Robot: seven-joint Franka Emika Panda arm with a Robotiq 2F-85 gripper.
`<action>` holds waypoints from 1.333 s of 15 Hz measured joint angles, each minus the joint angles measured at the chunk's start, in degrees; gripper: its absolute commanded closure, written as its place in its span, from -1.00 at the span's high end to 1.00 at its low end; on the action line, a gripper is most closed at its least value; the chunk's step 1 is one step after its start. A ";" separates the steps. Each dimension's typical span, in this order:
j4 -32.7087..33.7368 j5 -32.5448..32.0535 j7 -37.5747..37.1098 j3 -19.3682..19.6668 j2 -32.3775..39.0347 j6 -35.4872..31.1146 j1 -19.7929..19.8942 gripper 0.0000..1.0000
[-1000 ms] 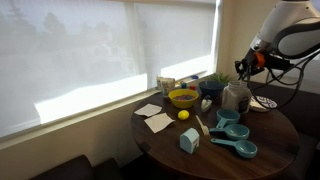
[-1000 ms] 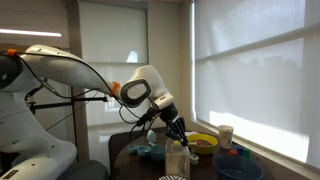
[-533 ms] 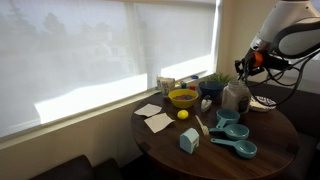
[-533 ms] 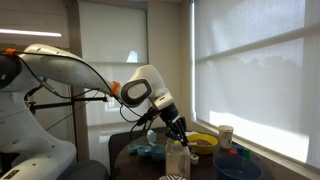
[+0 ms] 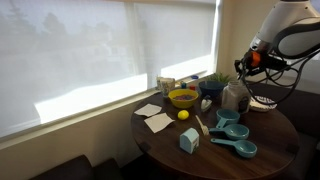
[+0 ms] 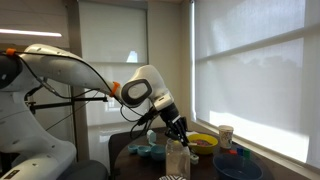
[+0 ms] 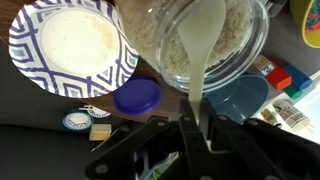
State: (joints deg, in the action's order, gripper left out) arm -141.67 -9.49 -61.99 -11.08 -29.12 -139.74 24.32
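In the wrist view my gripper (image 7: 197, 118) comes in from the bottom and is shut on the handle of a cream spoon (image 7: 203, 50). The spoon reaches up into an open glass jar (image 7: 160, 45) filled with pale grain. Its bowl lies inside the jar against the grain. In both exterior views the gripper (image 5: 243, 66) (image 6: 178, 128) hangs just above the jar (image 5: 236, 97) (image 6: 177, 158), which stands on the round dark table (image 5: 215, 155).
A blue-patterned plate (image 7: 70, 45) with white contents, a purple lid (image 7: 136, 97) and a blue bowl (image 7: 240, 97) lie around the jar. A yellow bowl (image 5: 184, 97), a lemon (image 5: 183, 114), napkins (image 5: 155, 120) and teal measuring cups (image 5: 236, 140) share the table.
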 measured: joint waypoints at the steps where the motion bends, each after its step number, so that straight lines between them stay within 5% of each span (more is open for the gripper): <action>1: 0.05 -0.38 -0.31 0.02 0.01 0.00 -0.03 -0.94; 14: 2.93 -5.30 -1.09 1.07 0.00 0.46 -0.33 -0.94; 20: 4.39 -5.06 -0.91 3.52 -1.62 3.96 -4.76 -0.94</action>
State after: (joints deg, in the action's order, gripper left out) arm -137.28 -14.55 -62.90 -7.56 -30.74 -135.79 19.56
